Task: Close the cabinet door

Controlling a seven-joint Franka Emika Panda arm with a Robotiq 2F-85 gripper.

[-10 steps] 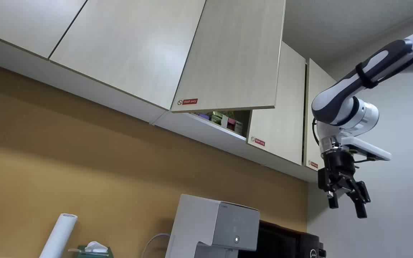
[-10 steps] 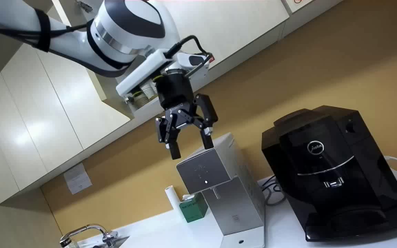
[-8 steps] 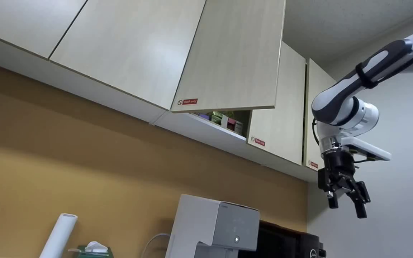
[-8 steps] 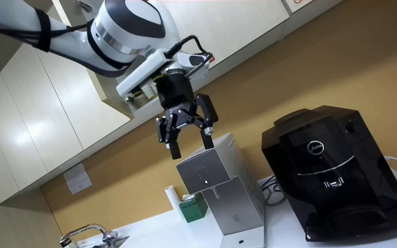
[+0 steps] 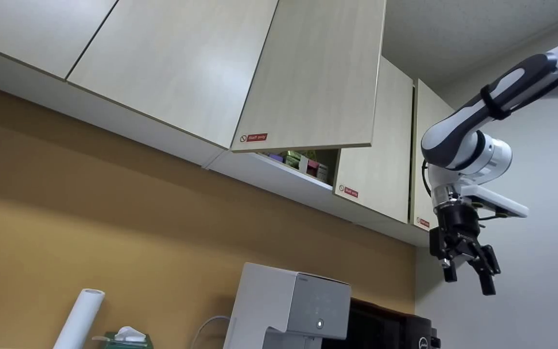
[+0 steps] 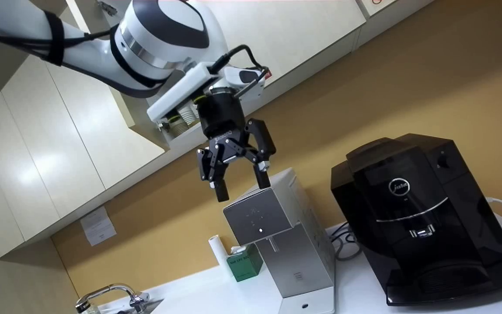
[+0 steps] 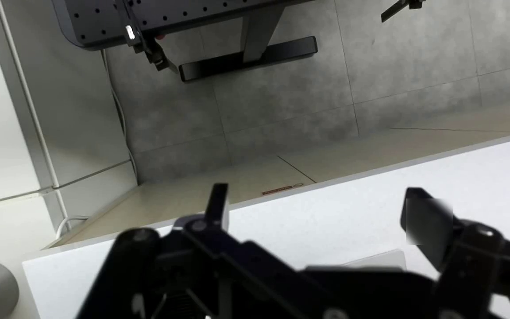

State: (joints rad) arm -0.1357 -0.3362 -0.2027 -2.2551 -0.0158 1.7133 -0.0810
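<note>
The cabinet door (image 5: pixel 313 77) is a tall pale beige panel with a red-and-white label at its lower left corner. It stands swung outward, and boxes (image 5: pixel 303 162) show on the shelf behind it. In an exterior view its beige free edge (image 6: pixel 120 104) shows past the arm, which hides much of the opening. My gripper (image 5: pixel 469 282) is open and empty, pointing down, lower than the door's bottom edge and apart from it. It also shows in an exterior view (image 6: pixel 242 190). In the wrist view the gripper (image 7: pixel 317 190) has its fingers wide apart over the white counter; the door is out of view there.
Upper panels (image 5: pixel 376 145) with red labels continue beside the door, and a narrower panel (image 5: pixel 429 160) is at the far end. Below are a grey dispenser (image 6: pixel 255 218), a black coffee machine (image 6: pixel 408 183), a green tissue box (image 6: pixel 246 264) and the white counter (image 6: pixel 198 292).
</note>
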